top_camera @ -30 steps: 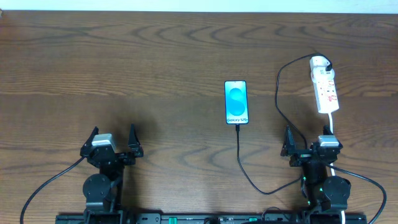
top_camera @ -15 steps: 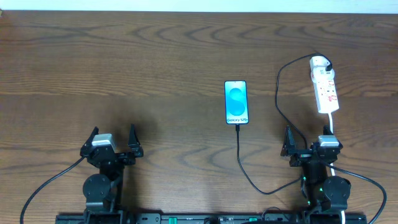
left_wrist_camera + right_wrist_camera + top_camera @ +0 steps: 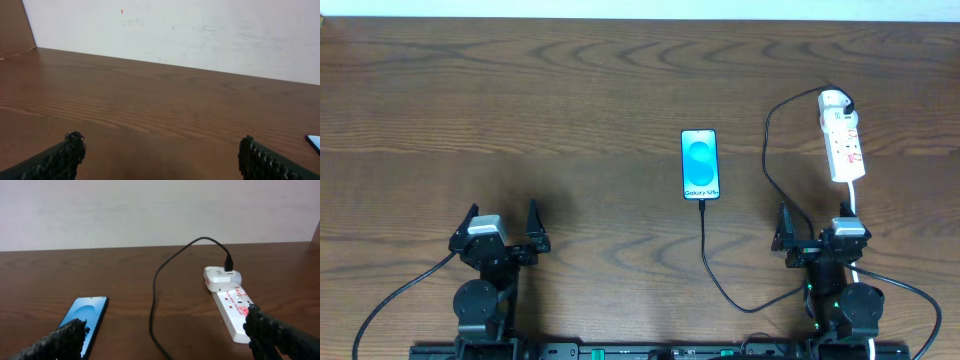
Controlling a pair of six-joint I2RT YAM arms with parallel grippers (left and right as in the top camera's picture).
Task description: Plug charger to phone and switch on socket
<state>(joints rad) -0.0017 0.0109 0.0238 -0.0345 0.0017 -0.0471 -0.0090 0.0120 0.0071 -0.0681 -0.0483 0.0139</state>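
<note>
Nothing had shifted: left gripper (image 3: 501,214) and right gripper (image 3: 817,224) idled, jaws apart and empty, at the near edge of the desk (image 3: 570,100), charger (image 3: 705,250) seemingly already in the phone (image 3: 700,164).

The only thing I can read is on the phone (image 3: 700,164), lying just right of the middle of the overhead view. Dark lettering across the 6 o'clock end of its bright blue screen begins "Galaxy", and the few characters after it are too small to make out. Out at 2 o'clock, the socket (image 3: 844,145) carries red print on its white face, none of it legible.
</note>
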